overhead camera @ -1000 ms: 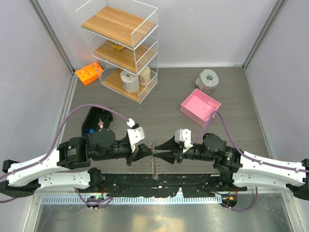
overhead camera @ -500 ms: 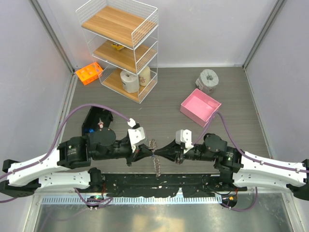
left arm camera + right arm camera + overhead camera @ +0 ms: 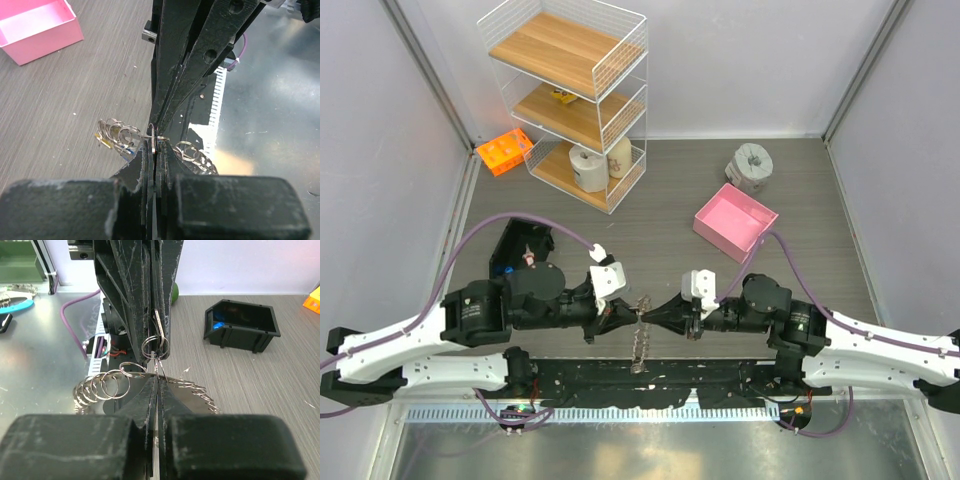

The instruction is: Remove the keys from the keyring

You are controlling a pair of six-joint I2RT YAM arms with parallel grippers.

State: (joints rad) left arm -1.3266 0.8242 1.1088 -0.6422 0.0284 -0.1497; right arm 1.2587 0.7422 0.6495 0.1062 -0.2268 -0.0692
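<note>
Okay, table (image 3: pixel 720 285) first: wire shelf (image 3: pixel 570 90) at 11 o'clock from my tips, pink box (image 3: pixel 735 218) at 2 o'clock, black bin (image 3: pixel 518 245) at 10 o'clock. My left gripper (image 3: pixel 631 314) and right gripper (image 3: pixel 654 314) meet tip to tip at centre. Both have jaws pressed together, each pinching a loop of the keyring (image 3: pixel 639 345), which trails toward 6 o'clock. The keys (image 3: pixel 114 143), yellow and blue bits, bunch on its loops at 12 o'clock of my left tips.

At lower centre, the left gripper (image 3: pixel 155 150) pinched the keyring (image 3: pixel 120 135), its coils spreading to both sides. The right gripper (image 3: pixel 159 125) met it from above. A pink box (image 3: pixel 40 35) sat upper left.
</note>
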